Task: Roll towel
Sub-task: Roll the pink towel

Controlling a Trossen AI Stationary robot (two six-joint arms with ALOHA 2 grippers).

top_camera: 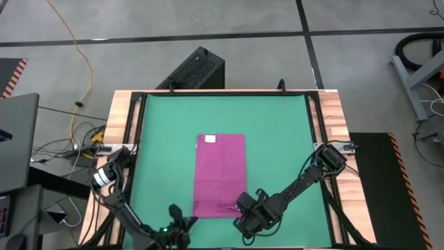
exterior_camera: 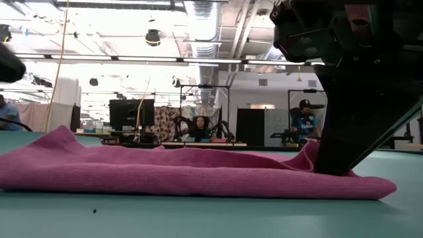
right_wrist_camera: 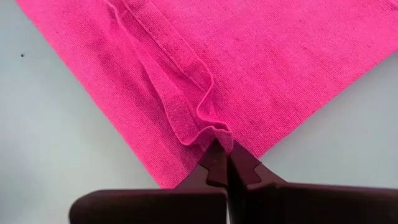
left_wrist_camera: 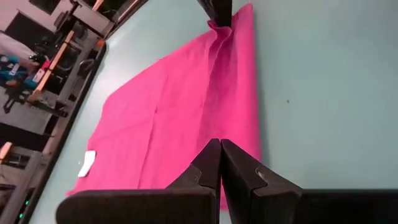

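Observation:
The magenta towel [top_camera: 220,173] lies spread flat on the green mat, long way from near to far. Its white tag [top_camera: 209,139] is at the far edge. My right gripper [top_camera: 241,206] is shut on the cloth near the towel's near right corner. In the low view its dark fingers [exterior_camera: 337,162] stand on the towel's right end. My left gripper [top_camera: 184,221] is shut with nothing between its fingers. It hovers just off the near left corner and looks along the towel [left_wrist_camera: 180,106] in its wrist view. My right gripper pinches a small raised pucker of cloth [right_wrist_camera: 210,132] between its two fingers, just in from the towel's near edge. The fingers come slanting down from above. A ridge of creases [right_wrist_camera: 168,68] runs away from the pinch; the rest of the towel lies on the mat.
Bare green mat [top_camera: 284,153] lies to both sides of the towel and beyond its far edge. A wooden frame [top_camera: 331,118] rims the table. A black box [top_camera: 198,69] stands on the floor past the far edge. People sit in the room behind.

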